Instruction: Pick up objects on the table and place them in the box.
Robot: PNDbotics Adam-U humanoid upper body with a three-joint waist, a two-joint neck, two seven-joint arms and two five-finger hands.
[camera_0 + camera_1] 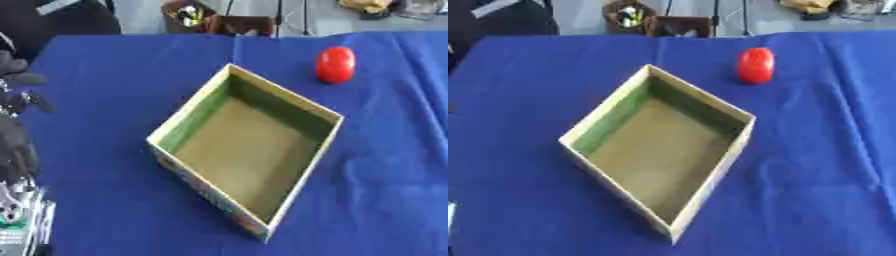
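The box sat on the blue worktop, a red object beyond it; left hand beside it, fingers' state indiscernible.

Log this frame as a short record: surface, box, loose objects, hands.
surface: table under a blue cloth
box: open cardboard box, set cornerwise mid-table, nothing inside
loose objects: one red object on the cloth, beyond the box to the right, apart from it
left hand: dark hand at the left edge, holding nothing; finger pose unclear
right hand: not in view
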